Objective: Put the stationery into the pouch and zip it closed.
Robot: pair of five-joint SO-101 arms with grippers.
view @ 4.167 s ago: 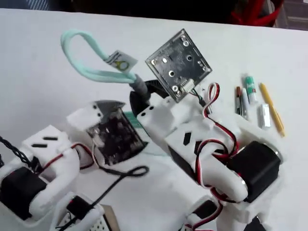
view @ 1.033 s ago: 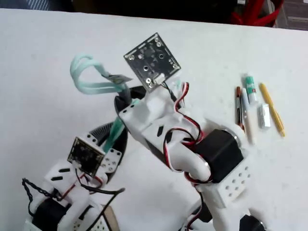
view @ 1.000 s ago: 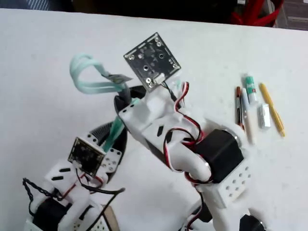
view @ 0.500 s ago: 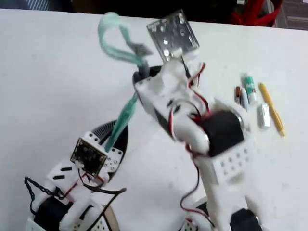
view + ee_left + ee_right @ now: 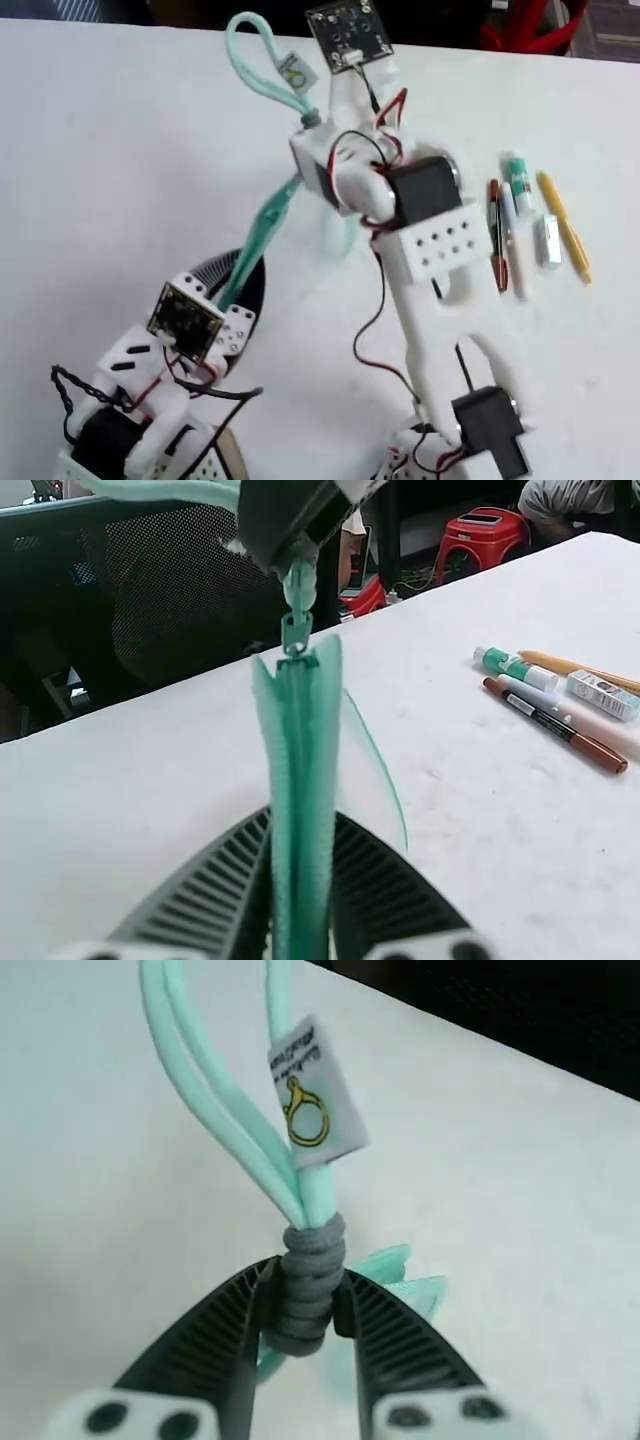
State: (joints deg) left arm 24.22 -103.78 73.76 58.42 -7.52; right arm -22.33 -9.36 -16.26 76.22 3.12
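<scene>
A mint-green pouch (image 5: pixel 262 232) hangs stretched between my two grippers. My left gripper (image 5: pixel 238 288) is shut on its near end, the zipper edge (image 5: pixel 298 810) standing upright between the jaws. My right gripper (image 5: pixel 308 132) is shut on the grey wrap (image 5: pixel 305 1280) that joins the zipper pull (image 5: pixel 295 632) to the mint strap loop (image 5: pixel 255 55) with its white tag (image 5: pixel 310 1095). The stationery lies on the table to the right, apart from both grippers: a brown pen (image 5: pixel 496 235), a green-capped tube (image 5: pixel 518 180), a yellow pen (image 5: pixel 565 225) and a small white piece (image 5: pixel 547 240).
The white table (image 5: pixel 100 150) is bare to the left and behind the pouch. Beyond its far edge stand a black mesh chair (image 5: pixel 150 580) and a red stool (image 5: pixel 480 530). The right arm's long white body (image 5: pixel 440 300) crosses the middle of the table.
The right arm has swung toward the table's far side, carrying the strap and zipper pull with it and drawing the pouch out taut. The left gripper has kept its hold in place.
</scene>
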